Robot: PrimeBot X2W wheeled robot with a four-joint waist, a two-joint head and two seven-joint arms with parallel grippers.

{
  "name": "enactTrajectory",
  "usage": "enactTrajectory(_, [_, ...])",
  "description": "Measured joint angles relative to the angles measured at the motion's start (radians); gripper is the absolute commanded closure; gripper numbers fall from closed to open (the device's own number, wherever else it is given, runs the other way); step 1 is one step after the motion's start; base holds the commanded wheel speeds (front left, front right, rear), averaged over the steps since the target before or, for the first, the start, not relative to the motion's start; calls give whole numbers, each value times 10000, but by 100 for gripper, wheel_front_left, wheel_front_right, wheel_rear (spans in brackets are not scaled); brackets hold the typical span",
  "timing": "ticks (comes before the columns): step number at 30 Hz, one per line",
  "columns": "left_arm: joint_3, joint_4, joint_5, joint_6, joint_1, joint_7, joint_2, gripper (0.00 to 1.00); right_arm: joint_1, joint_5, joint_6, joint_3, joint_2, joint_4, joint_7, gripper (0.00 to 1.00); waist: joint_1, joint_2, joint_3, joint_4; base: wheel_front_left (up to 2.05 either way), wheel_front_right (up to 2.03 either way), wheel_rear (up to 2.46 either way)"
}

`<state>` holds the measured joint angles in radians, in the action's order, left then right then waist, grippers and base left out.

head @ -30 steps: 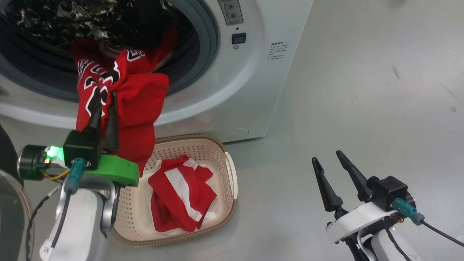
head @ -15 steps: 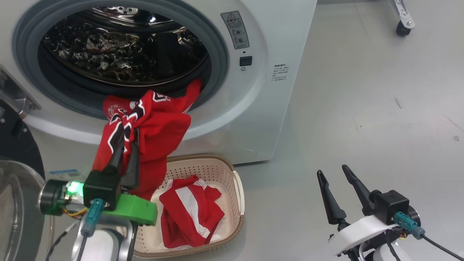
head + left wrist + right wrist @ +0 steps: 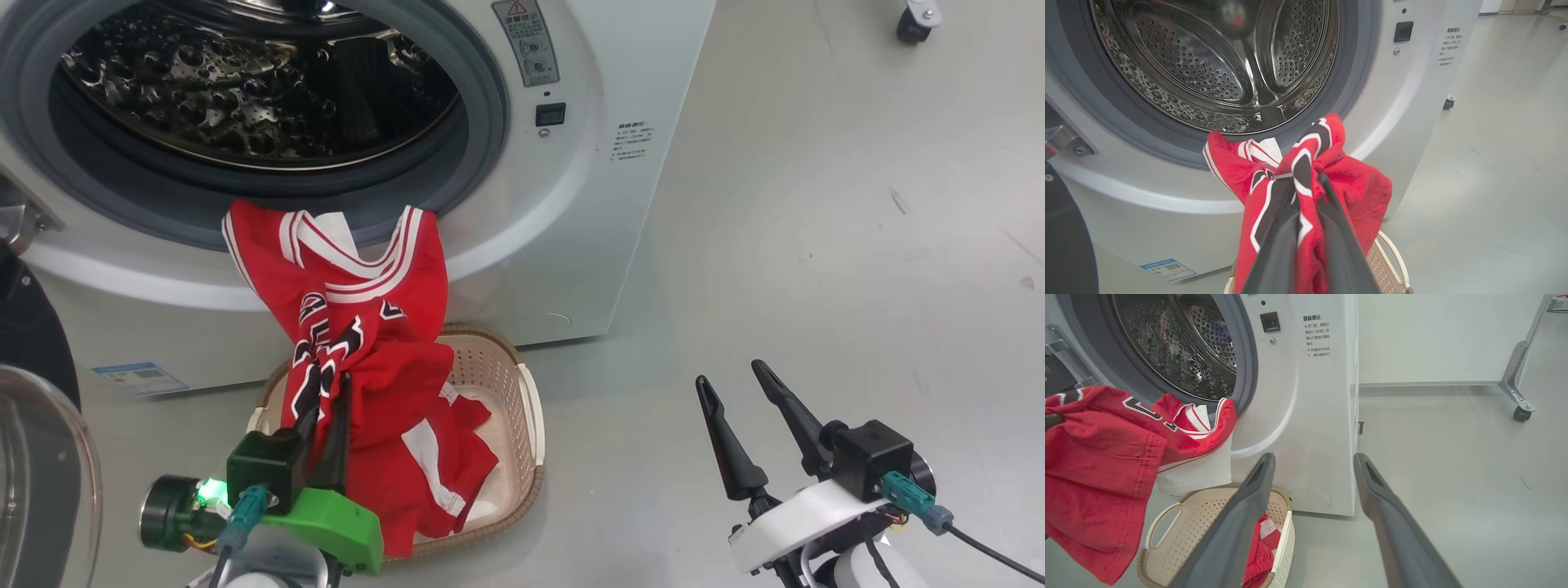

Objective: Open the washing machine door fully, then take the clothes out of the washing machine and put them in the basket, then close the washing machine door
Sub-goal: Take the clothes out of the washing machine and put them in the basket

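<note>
Pinching a bunched fold of the red jersey (image 3: 367, 310) in the left gripper (image 3: 331, 396), with both dark fingers pressed nearly together through the cloth, low at the left of the head view. Holding that jersey over the near left part of the basket (image 3: 532, 408), letting its lower folds hang down into it while trailing the striped neckline up to the lower lip of the porthole; not showing clearly whether the cloth is touching the grey gasket there. Sharing the basket with a second red garment (image 3: 445, 457), lying crumpled on the cream bottom with a white stripe facing up. Sitting just in front of the washing machine (image 3: 571, 204), with the brown rim close to the white front panel. Showing the steel drum (image 3: 245, 90) through the round opening. Showing the washing machine door (image 3: 37, 457) swung open at the far left, glass bowl bulging beside the left arm. Hovering the right gripper (image 3: 730, 374) well apart to the right, above the grey floor (image 3: 816, 245), fingers spread wide in the air.
</note>
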<state>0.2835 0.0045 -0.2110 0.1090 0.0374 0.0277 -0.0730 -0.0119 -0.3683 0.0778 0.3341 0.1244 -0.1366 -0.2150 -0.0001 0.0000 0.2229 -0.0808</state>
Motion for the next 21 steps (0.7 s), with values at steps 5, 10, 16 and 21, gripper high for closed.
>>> enactTrajectory(5, [29, 362, -130, 0, 11, -15, 19, 100, -31, 0, 2, 25, -2, 178, 65, 0, 0, 0, 245, -170, 0, 0, 0])
enactTrajectory(10, [36, 796, -163, 0, 193, -15, 40, 100, -72, -2, 2, 0, -2, 309, 86, 0, 0, 0, 535, -367, 0, 0, 0])
enactTrajectory(16, [-171, 1641, -313, 0, 836, -10, 125, 100, -256, -2, 2, -42, 0, 520, 88, 0, 0, 0, 972, -560, 0, 0, 0])
enactTrajectory(21, [-581, 2370, -589, 0, 1497, 343, 196, 100, -510, -6, 33, -6, -17, 652, 86, 0, 0, 0, 1393, -723, 0, 0, 0])
